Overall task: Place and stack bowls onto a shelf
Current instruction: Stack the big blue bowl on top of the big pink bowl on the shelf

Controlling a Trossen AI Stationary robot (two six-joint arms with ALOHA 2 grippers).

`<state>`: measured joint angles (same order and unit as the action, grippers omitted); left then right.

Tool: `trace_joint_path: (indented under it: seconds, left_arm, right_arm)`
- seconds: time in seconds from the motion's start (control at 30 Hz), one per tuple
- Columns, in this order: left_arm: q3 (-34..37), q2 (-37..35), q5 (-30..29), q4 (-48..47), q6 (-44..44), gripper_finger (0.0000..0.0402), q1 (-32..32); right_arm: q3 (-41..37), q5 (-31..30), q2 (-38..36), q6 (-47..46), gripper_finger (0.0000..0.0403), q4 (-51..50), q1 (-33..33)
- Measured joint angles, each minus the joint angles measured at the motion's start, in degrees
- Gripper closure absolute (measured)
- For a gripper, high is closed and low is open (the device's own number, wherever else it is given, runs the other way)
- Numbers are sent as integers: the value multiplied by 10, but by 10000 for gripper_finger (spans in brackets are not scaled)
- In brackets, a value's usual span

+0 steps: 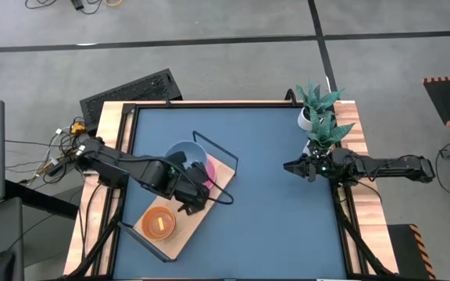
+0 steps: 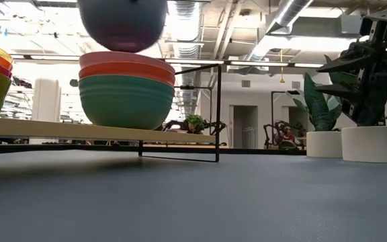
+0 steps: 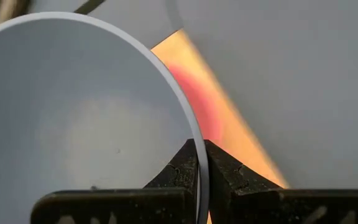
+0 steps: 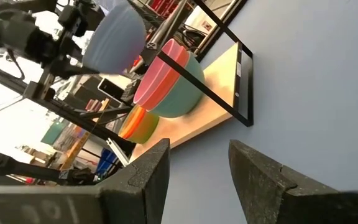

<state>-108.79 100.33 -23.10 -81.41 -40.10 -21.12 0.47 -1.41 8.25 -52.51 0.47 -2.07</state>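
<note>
The left end effector [image 1: 196, 190] gripped the rim of a pale blue bowl [image 1: 184, 156], one finger [image 3: 178, 171] inside the rim and the other outside, and held it in the air above a stack of bowls on the shelf [image 1: 180, 236]. Seen from worktop height, the pale blue bowl [image 2: 122, 23] hung clear of the stack, with a gap between its underside and the pink bowl [image 2: 126, 59] on top. Beneath the pink bowl sat an orange bowl [image 2: 127, 70] and, at the bottom, a teal bowl [image 2: 126, 101]. A second stack, topped by another orange bowl [image 1: 159, 222], stood farther along the light-wood board, which lay at an angle on the blue worktop [image 1: 272, 203] inside its black wire frame [image 2: 217, 111]. The right end effector [image 1: 297, 166] waited with its fingers [image 4: 143, 180] spread apart at the worktop's right edge, well away from the shelf and just beside two potted plants [image 1: 319, 109].
</note>
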Motion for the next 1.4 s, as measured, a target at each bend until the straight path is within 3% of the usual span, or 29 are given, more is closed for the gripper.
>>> trace_joint_path:
  seconds: [0.27, 0.53, 0.97, 1.4]
  left_arm:
    - [37, 0, 0, 57, 9, 401, 2]
    - [101, 0, 46, 144, 30, 401, 12]
    - [108, 2, 75, 142, 61, 401, 36]
    - [108, 11, 60, 143, 33, 401, 34]
  right_arm:
    - [0, 0, 0, -1, 214, 0, 0]
    - [0, 0, 0, -1, 214, 0, 0]
    - [0, 0, 0, -1, 214, 0, 0]
    - [0, 0, 0, 0, 214, 0, 0]
